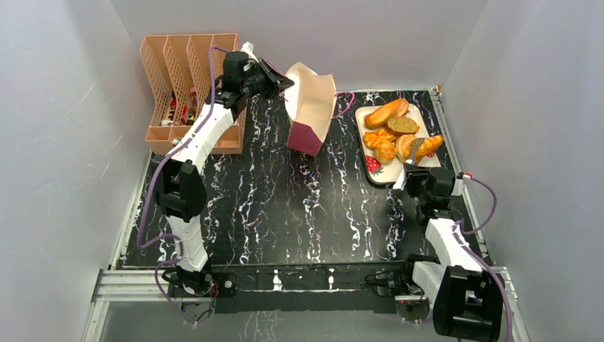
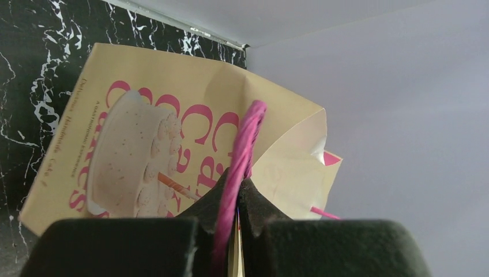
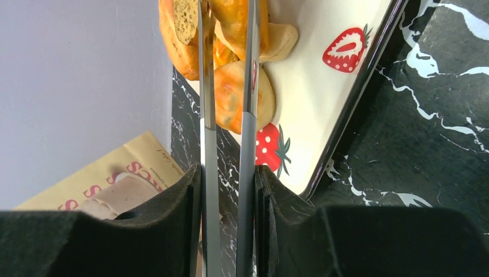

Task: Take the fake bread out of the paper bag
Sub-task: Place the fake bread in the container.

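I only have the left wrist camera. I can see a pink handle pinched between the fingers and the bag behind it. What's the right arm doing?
Observer: The right gripper is shut on a pair of metal tongs.
Operator: Where are the tongs pointing?
Observer: At a strawberry-print tray, with one golden bread piece between the tips.
Operator: Is there any bread in the bag?
Observer: In the top view the bag has its mouth open, and no bread shows inside.
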`<move>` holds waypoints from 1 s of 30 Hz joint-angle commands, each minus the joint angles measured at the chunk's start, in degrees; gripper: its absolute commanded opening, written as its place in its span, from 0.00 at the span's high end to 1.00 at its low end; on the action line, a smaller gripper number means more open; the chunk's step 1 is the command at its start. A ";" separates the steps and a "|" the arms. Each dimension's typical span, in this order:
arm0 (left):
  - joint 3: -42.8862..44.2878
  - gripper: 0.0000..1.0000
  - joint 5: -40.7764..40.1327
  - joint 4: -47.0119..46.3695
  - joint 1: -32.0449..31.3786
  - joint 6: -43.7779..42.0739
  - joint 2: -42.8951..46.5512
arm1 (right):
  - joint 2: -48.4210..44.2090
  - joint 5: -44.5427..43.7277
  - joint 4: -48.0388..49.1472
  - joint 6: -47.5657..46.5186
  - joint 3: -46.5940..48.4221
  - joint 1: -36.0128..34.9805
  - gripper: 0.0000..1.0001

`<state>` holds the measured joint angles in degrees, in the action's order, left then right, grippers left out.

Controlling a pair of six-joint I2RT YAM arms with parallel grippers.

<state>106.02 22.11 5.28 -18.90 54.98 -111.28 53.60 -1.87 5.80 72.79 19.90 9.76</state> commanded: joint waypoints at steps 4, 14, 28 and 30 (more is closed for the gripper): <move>-0.47 1.00 2.77 -4.05 1.01 2.85 2.46 | 1.48 5.55 10.06 1.99 -2.03 1.97 0.79; -2.91 0.92 2.27 -3.65 2.03 2.05 2.46 | 0.54 5.59 6.85 2.10 -1.94 2.02 0.61; -3.32 0.90 2.50 -3.52 2.97 1.96 1.22 | -3.29 6.80 1.23 1.82 -0.72 2.02 0.60; -3.52 0.90 2.50 -3.65 2.98 1.98 1.34 | -3.81 7.37 0.18 1.82 -0.70 2.03 0.60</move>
<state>103.07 23.09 2.61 -16.29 56.99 -111.28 51.75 3.66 5.74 74.96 17.08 11.42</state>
